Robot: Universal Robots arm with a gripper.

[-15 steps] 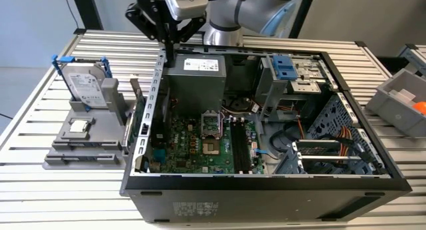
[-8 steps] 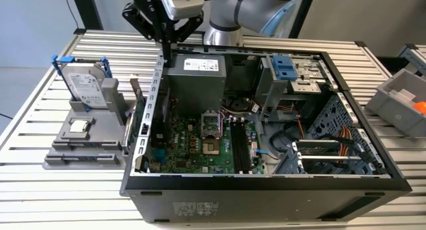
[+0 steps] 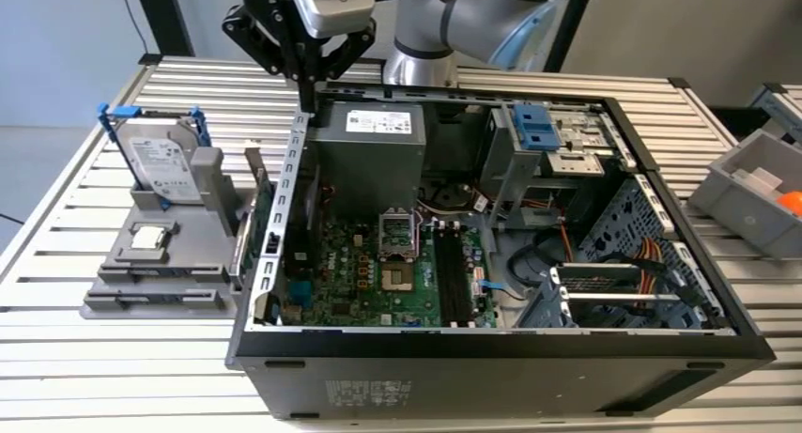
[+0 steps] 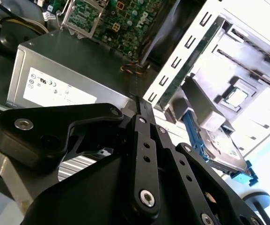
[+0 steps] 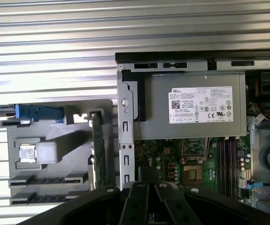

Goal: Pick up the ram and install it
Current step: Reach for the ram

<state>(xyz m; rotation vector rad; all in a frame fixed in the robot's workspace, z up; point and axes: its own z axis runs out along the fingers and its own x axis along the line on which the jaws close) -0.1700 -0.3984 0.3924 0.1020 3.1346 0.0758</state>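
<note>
The gripper (image 3: 304,102) is hanging above the rear wall of the open computer case (image 3: 501,344), its fingers (image 4: 142,140) pressing together into a clenched point with nothing between them. The ram (image 5: 97,150) is standing on its long edge in a grey holder (image 5: 55,136), outside the case. It is sitting below the gripper and toward the exterior view's left of the fingertips, at the front end of the holder and apart from the gripper. In both wrist views a green expansion card is showing as a thin strip running alongside the case's perforated metal wall. Directly beneath the gripper, on the inner side of the wall, the grey power supply (image 5: 191,112) is lying with its white label facing up. Beyond it from the gripper the motherboard (image 3: 376,273) is showing its processor socket (image 5: 193,173) and a row of long dark memory slots (image 3: 454,273). Nearer to the gripper than the ram, the same holder is carrying a processor chip (image 5: 28,153) lying flat and a hard drive (image 3: 163,165) standing upright in a blue bracket. Case and holder are both resting on a slatted metal table (image 3: 126,358).
</note>
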